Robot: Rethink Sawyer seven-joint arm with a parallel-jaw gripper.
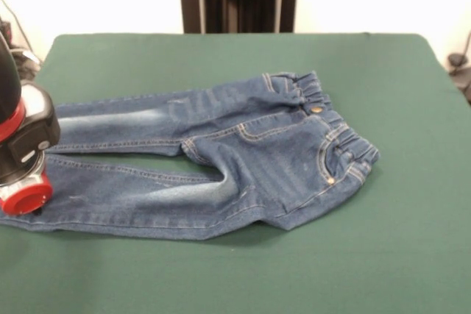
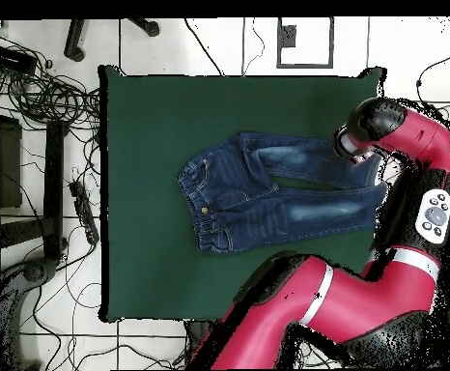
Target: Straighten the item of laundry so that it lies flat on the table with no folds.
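The item of laundry (image 1: 243, 156), a small pair of blue jeans, is spread on the green table (image 1: 221, 56). In the front view its gathered waistband (image 1: 335, 119) is on the right and both legs stretch left, with a small crease at the crotch. The leg ends are hidden behind the arm's black and red wrist (image 1: 26, 156) at the left edge. From overhead, the jeans (image 2: 267, 193) reach toward the table's right edge (image 2: 377, 145), and the gripper (image 2: 351, 147) hangs over the upper leg's end, mostly hidden under the arm.
The red arm (image 2: 316, 299) sweeps across the table's lower right corner in the overhead view. Cables and stands (image 2: 45, 145) lie on the floor to the left of the table. Bare green cloth (image 1: 243, 277) surrounds the jeans.
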